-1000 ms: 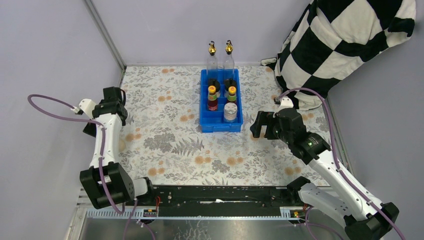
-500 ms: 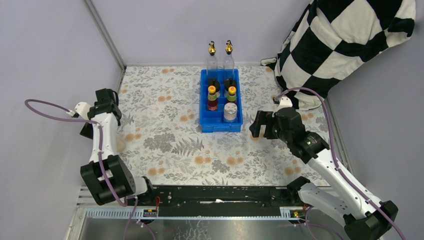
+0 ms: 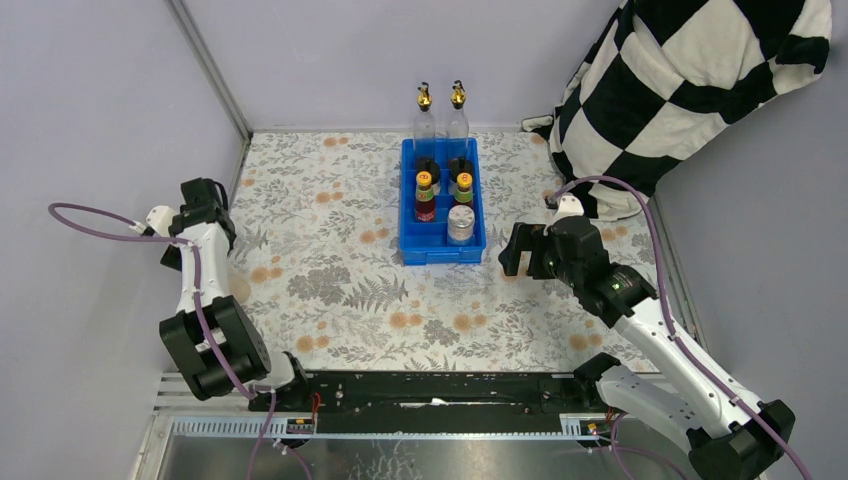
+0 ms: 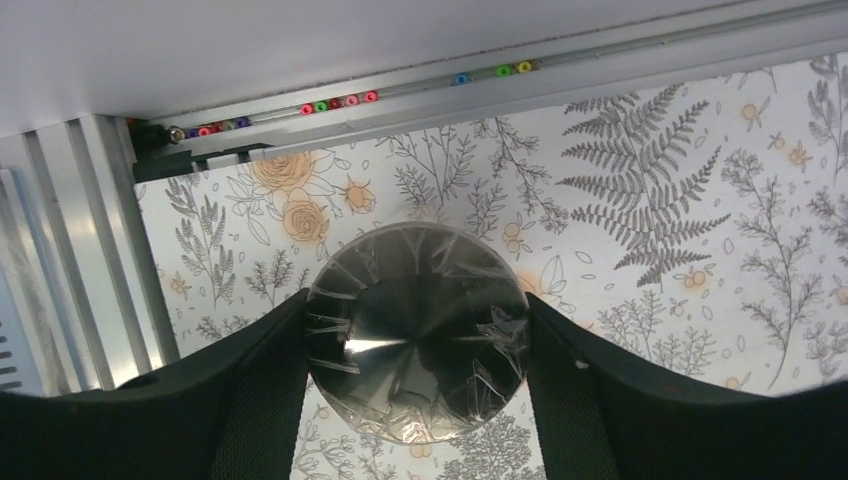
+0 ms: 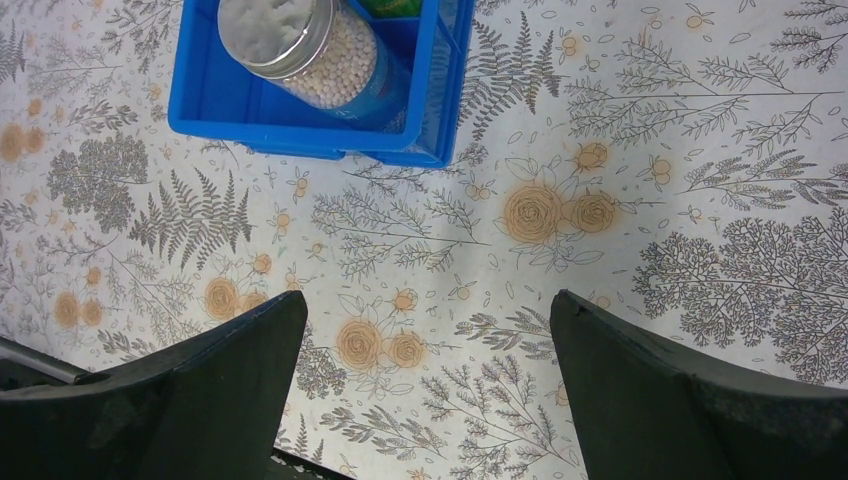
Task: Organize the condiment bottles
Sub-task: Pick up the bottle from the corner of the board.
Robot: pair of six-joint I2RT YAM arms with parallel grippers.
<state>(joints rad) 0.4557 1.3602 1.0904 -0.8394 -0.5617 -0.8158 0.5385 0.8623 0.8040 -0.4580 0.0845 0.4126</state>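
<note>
Left jaws are closed against both sides of a silver-lidded jar standing at the worktop's left edge. Right jaws gape wide and empty beside the near right corner of the blue tray. The other bottles cluster at the tray, toward the far edge. The lid's crinkled film looks slippery, so the jar could slide free or tip when lifted. No writing is legible.

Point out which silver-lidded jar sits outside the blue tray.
The jar within the left claw, at the table's left edge; its twin stands inside the tray.
</note>
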